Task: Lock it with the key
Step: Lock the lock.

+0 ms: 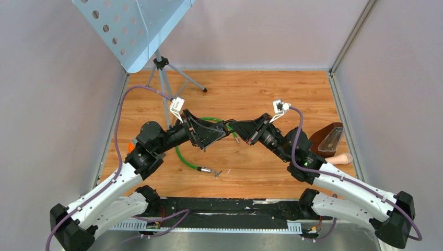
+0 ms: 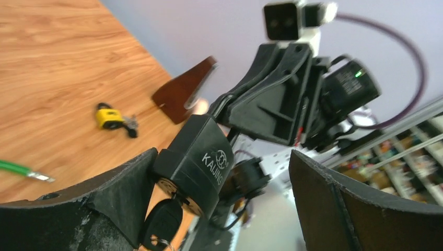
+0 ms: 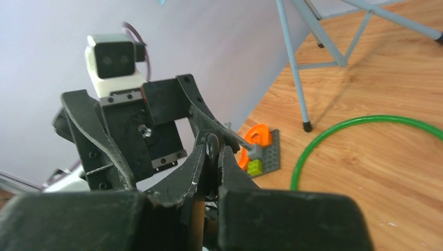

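A black padlock (image 2: 201,151) marked KAIJING hangs in the air between the two arms, with a black-headed key (image 2: 162,222) in its underside. My left gripper (image 2: 222,157) is open. The padlock rests against its left finger (image 2: 120,183), and the right finger (image 2: 339,204) stands well clear. My right gripper (image 3: 211,149) is shut on a thin black part at the padlock's top. It shows behind the padlock in the left wrist view (image 2: 224,107). In the top view the two grippers meet tip to tip, left (image 1: 223,132) and right (image 1: 233,126), and the padlock is mostly hidden.
A green cable (image 1: 183,157) loops on the wooden table, its metal end (image 1: 211,171) near the front. A small yellow padlock (image 2: 107,117) and a brown stand (image 1: 326,138) lie at the right. A tripod music stand (image 1: 162,68) is at the back left, an orange-and-grey brick plate (image 3: 258,149) at the left.
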Robot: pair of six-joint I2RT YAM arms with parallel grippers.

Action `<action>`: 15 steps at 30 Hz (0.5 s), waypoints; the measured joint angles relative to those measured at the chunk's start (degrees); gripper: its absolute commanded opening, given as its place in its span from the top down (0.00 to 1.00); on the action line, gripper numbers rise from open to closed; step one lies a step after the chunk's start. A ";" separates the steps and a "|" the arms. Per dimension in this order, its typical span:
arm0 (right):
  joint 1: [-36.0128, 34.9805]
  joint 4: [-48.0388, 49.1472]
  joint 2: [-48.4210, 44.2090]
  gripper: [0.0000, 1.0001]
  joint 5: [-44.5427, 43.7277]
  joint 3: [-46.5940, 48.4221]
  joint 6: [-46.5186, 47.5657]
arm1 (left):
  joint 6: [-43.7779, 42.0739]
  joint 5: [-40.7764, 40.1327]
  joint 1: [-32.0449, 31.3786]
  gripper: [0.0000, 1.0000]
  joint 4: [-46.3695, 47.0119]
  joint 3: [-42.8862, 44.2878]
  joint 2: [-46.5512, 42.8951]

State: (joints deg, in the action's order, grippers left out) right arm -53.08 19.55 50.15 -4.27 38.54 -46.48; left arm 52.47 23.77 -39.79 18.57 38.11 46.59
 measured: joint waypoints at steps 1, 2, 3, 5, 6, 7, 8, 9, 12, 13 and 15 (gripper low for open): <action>0.09 -1.09 0.00 1.00 0.76 0.61 1.81 | -2.73 -0.09 0.00 0.00 -2.05 0.55 -0.42; 0.15 -2.16 0.00 1.00 1.44 1.20 3.52 | -5.73 -0.09 0.00 0.00 -4.76 1.44 -0.72; 0.28 -3.15 -0.02 1.00 2.25 1.68 5.03 | -8.26 -0.07 0.02 0.00 -7.13 2.29 -0.85; 0.66 -4.90 -0.28 1.00 3.85 2.16 8.46 | -13.03 0.42 0.02 0.02 -11.41 4.13 -0.85; 0.81 -5.73 -0.57 1.00 4.46 2.16 9.70 | -15.26 0.94 0.02 0.02 -13.38 4.92 -0.83; 1.01 -6.75 -1.01 1.00 5.25 2.19 10.88 | -17.38 1.84 0.07 0.03 -15.19 5.62 -0.85; 1.20 -7.61 -1.49 1.00 6.21 2.19 12.22 | -19.19 2.93 0.07 0.04 -16.55 6.12 -0.85; 1.29 -8.17 -1.97 1.00 6.88 2.16 13.07 | -21.11 4.24 0.09 0.05 -18.12 6.58 -0.83; 1.53 -9.57 -3.78 1.00 9.40 2.19 15.28 | -25.86 8.02 0.09 0.06 -22.21 7.76 -0.52; 1.53 -9.92 -4.57 1.00 10.38 2.19 15.96 | -27.19 9.14 0.09 0.06 -23.63 8.22 -0.17; 1.53 -10.25 -5.86 1.00 11.87 2.23 16.85 | -29.20 11.10 0.09 0.10 -25.64 8.90 0.72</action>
State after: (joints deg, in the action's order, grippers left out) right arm -51.55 9.30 44.29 7.60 40.77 -29.63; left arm 23.27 34.87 -39.70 -7.07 47.00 47.31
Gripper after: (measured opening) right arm 0.058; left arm 0.944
